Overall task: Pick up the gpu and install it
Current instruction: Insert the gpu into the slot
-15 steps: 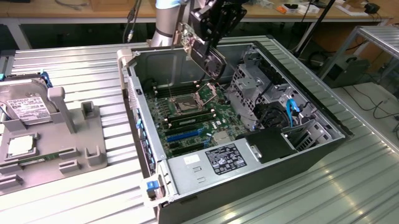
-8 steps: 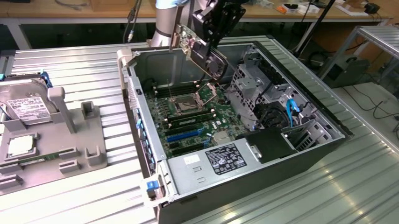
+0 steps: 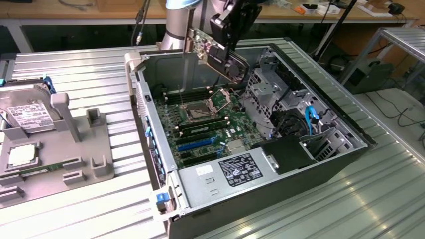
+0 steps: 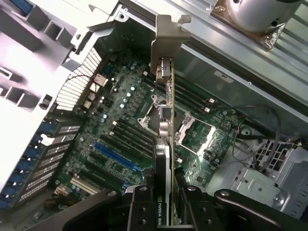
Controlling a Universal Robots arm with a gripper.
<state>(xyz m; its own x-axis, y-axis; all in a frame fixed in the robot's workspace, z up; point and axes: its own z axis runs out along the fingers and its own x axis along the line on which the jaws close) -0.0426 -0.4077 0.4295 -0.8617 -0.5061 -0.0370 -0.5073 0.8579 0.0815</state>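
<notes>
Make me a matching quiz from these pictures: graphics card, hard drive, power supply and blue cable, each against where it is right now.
1 graphics card
2 hard drive
3 power supply
4 blue cable

A on the grey stand, outside the case
B inside the case, on the exterior view's right
C held in the jaws above the motherboard
D inside the case, label up, at the end nearest the exterior camera

Pairs: 1-C, 2-A, 3-D, 4-B

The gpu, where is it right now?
The gpu is in the air, clamped in the gripper, above the motherboard inside the open computer case, near the top middle of the exterior view.
</notes>
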